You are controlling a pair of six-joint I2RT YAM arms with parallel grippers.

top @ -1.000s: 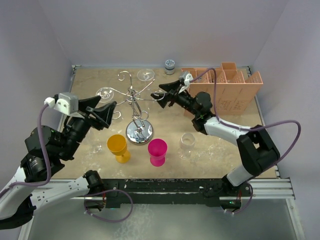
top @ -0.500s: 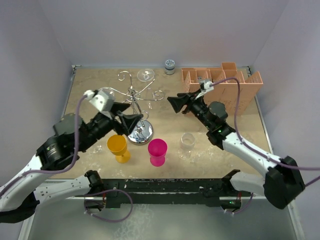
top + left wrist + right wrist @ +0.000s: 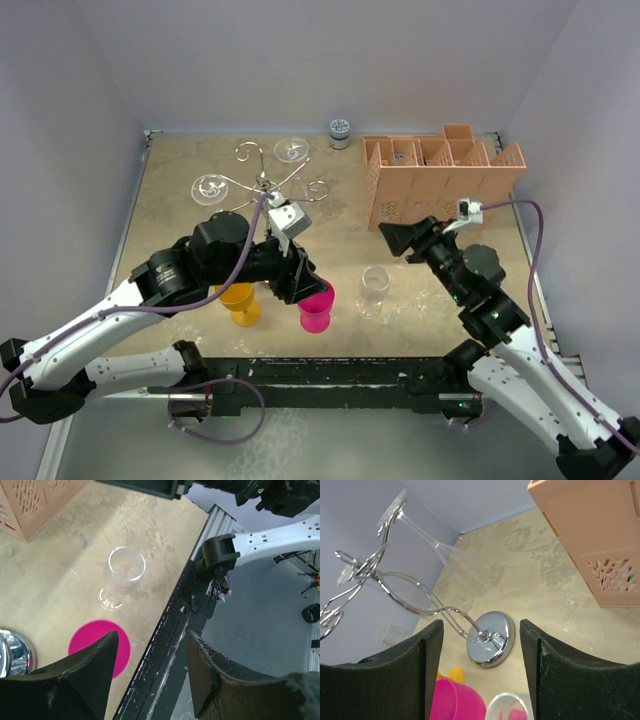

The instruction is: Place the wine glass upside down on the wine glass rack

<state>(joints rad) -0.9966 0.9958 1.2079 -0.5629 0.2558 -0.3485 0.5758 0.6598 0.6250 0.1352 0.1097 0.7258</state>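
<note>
A clear wine glass (image 3: 374, 290) stands upright on the table, right of a pink goblet (image 3: 317, 306). It also shows in the left wrist view (image 3: 122, 575) and at the bottom edge of the right wrist view (image 3: 507, 707). The silver wire rack (image 3: 262, 186) stands at centre left, and my left arm hides its base from above. The base shows in the right wrist view (image 3: 491, 639). Two clear glasses (image 3: 208, 188) (image 3: 291, 151) hang upside down on it. My left gripper (image 3: 305, 283) is open and empty over the pink goblet. My right gripper (image 3: 393, 238) is open and empty, above and behind the upright glass.
A yellow goblet (image 3: 238, 299) stands left of the pink one. An orange-pink slotted box (image 3: 445, 180) fills the back right. A small jar (image 3: 340, 132) sits at the back wall. The black front rail (image 3: 165, 630) runs in front of and well below my left gripper.
My left arm has swung right and forward, past the rack's base, to above the pink goblet. My right arm has drawn back from the rack toward the near right.
</note>
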